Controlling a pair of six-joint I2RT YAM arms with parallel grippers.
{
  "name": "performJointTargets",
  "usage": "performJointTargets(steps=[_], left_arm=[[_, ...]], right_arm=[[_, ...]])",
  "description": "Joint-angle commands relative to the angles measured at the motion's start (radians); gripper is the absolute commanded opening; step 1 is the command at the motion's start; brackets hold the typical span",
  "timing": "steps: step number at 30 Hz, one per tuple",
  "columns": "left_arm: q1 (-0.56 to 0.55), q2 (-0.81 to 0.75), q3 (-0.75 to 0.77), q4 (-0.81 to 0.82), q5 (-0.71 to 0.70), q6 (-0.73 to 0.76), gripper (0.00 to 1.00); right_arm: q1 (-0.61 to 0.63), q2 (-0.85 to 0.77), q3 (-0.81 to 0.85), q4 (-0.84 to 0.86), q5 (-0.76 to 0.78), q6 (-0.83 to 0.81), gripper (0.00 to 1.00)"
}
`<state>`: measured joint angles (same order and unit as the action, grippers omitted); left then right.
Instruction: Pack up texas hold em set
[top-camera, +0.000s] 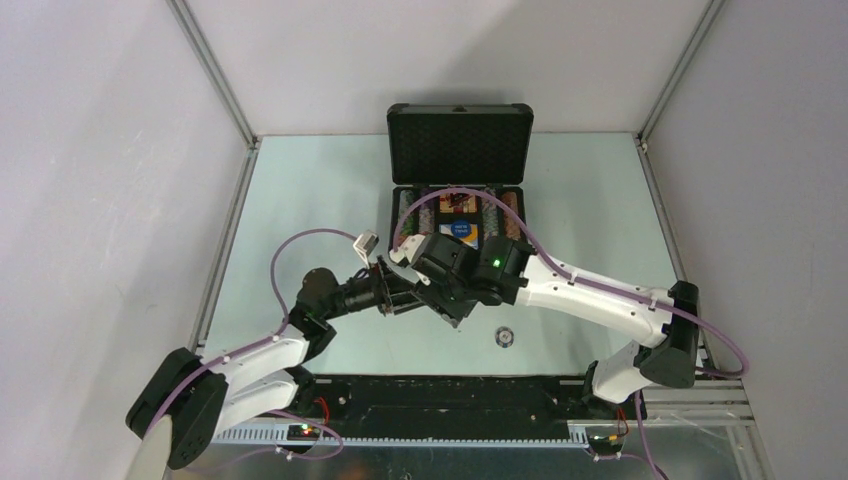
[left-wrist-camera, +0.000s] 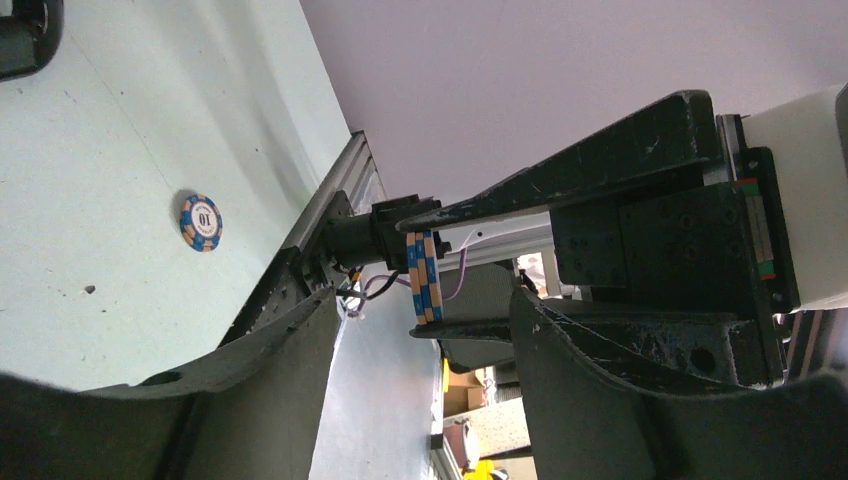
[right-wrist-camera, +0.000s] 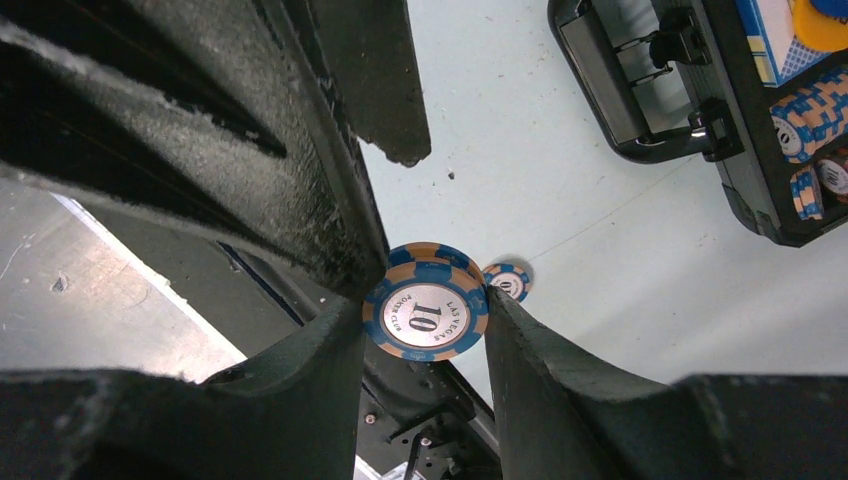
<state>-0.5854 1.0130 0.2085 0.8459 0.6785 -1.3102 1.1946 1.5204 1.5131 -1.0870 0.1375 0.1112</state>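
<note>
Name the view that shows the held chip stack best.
Right wrist: the chip stack fills the centre, face-on, its 10 legible, pinched in the right tool. Left wrist shows only its striped edge; top external hides it under the arms.

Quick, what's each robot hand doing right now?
Left hand: open, holding nothing.
Right hand: closed on a stack of blue poker chips.

An open dark grey briefcase (top-camera: 459, 145) stands upper centre. The white left arm (top-camera: 262, 358) and right arm (top-camera: 590, 290) meet below it, near one round chip (top-camera: 504, 337).
</note>
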Motion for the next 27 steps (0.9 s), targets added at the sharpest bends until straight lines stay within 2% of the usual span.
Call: performJointTargets(steps=[1, 27], left_arm=[[-0.010, -0.006, 0.025, 0.039, 0.059, 0.001, 0.68], [-0.067, 0.062, 0.048, 0.081, 0.073, 0.006, 0.63]], right_arm=[[0.010, 0.007, 0.060, 0.012, 0.028, -0.028, 0.00], [0.022, 0.063, 0.117, 0.022, 0.025, -0.056, 0.00]])
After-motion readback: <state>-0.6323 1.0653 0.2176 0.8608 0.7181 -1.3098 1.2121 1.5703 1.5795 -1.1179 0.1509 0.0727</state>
